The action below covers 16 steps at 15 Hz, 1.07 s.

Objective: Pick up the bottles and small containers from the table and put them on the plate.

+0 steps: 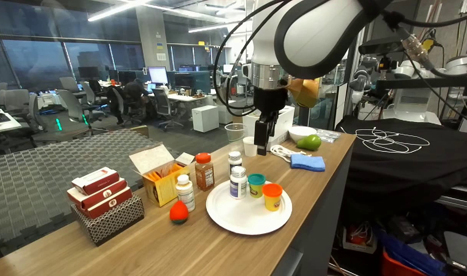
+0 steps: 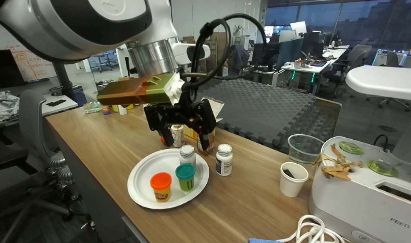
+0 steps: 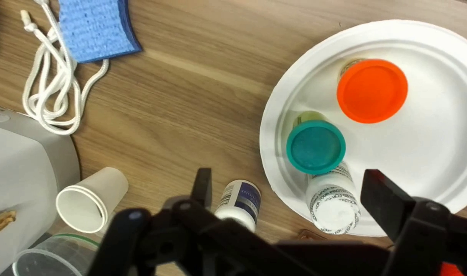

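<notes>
A light-brown wooden tabletop (image 1: 157,245) bears a round white plate (image 1: 241,221), with a blue-labelled white bottle (image 2: 224,162) just beside the plate, a brown orange-red-capped jar (image 1: 205,174) near it and a flat blue sponge (image 1: 307,163) apart from it.

Rounded and white-grey along the arm (image 2: 67,30), trimmed in broad black. Silver at the metal wrist collar (image 2: 154,59). Looped with black cables (image 2: 207,29). Fitted with a boxy block (image 2: 122,91) in orange-brown and olive, with crumpled white wrapping (image 2: 174,87) at one end. Black at the gripper (image 2: 186,144), with blocky fingers (image 3: 387,203) and round screw heads (image 3: 184,206).
</notes>
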Tool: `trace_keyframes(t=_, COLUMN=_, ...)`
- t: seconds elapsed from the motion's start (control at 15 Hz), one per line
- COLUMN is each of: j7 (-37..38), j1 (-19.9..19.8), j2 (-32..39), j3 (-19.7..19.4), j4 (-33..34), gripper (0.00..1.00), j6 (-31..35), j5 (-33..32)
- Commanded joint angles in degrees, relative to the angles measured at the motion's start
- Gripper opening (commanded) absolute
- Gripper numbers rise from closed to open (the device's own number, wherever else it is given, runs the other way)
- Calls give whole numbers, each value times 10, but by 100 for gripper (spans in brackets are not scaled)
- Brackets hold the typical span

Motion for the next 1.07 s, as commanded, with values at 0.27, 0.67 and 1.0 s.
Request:
trace_keyframes(t=0.27, j7=-260, j1=-83, j2=125, j3=53, j4=158, gripper=100, j6=-2, j5=156)
trace_keyframes(t=0.67, j7=-234, j1=-89, j2=228, j3=51, j4=302, gripper=100, j6=-85, j5=167)
trace_keyframes(t=1.0, j7=-225, j1=-81, j2=289, j3=52, j4=397, gripper=100, j6=-144, j5=158)
